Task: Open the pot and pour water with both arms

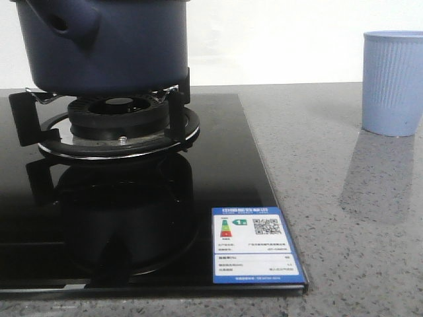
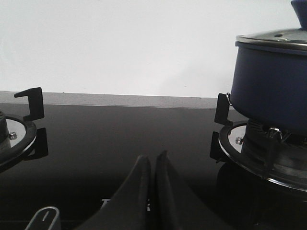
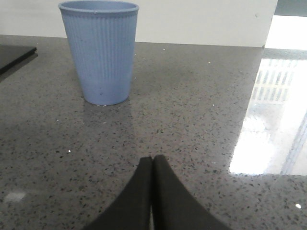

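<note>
While steel-rimmed lid (image 2: 273, 39) sits on dark navy matte pot (image 1: 109, 46), both jaws together: left gripper (image 2: 152, 165), right gripper (image 3: 152, 165). Spread left first; knob barely visible, probably central.

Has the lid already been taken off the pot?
No: in the left wrist view a metal-rimmed lid sits on top of the pot, which stands on the burner.

Even, bright light; window glare on the grey countertop (image 3: 268, 124), mirror reflections on the black cooktop (image 1: 132, 198).
</note>
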{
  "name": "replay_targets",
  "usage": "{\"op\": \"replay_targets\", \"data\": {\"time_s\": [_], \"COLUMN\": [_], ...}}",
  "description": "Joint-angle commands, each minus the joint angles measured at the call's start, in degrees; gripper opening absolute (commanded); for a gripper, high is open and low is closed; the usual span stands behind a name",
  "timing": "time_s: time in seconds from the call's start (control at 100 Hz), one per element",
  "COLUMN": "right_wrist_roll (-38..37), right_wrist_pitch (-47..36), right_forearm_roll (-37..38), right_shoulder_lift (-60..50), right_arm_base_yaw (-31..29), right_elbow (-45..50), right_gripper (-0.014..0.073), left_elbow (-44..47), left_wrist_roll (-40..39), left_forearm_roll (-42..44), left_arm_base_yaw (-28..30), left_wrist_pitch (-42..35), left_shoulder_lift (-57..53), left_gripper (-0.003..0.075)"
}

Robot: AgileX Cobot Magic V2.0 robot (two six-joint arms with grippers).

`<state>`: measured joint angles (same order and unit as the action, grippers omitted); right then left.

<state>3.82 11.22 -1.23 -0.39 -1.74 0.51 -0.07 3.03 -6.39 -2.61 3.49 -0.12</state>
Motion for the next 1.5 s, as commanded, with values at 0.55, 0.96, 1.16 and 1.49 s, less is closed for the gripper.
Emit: {"op": "replay_targets", "data": {"time_s": [0.55,0.96,1.16,1.49], "right_wrist_roll": [0.72,0.72,0.72,0.72], "right_wrist_pitch": [-4.68,-4.68,-4.68,-8.07], "right_forearm_roll": [0.08,0.08,-3.74,-19.43], "right_shoulder_lift": [-1.41,-1.41,-1.41,-1.41], "right_arm_base_yaw": [-0.34,-0.34,-0.34,-0.34], "right_elbow": [0.97,0.97,0.97,0.97], "right_gripper": [-0.0061,-0.0061,-0.0061,-0.0061], "left_elbow": [0.75,0.75,0.75,0.75], "left_wrist_roll": [-0.31,-0.31,-0.31,-0.31], "left_forearm_roll": [-0.44,-0.44,-0.44,-6.32], "left_arm_base_yaw": [0.04,0.04,0.04,0.04], "left_wrist_pitch": [-4.21,-4.21,-4.21,-4.21], "left_shoulder_lift": [-1.52,-1.52,-1.52,-1.52], "left_gripper": [-0.0016,-0.0016,-0.0016,-0.0016]}}
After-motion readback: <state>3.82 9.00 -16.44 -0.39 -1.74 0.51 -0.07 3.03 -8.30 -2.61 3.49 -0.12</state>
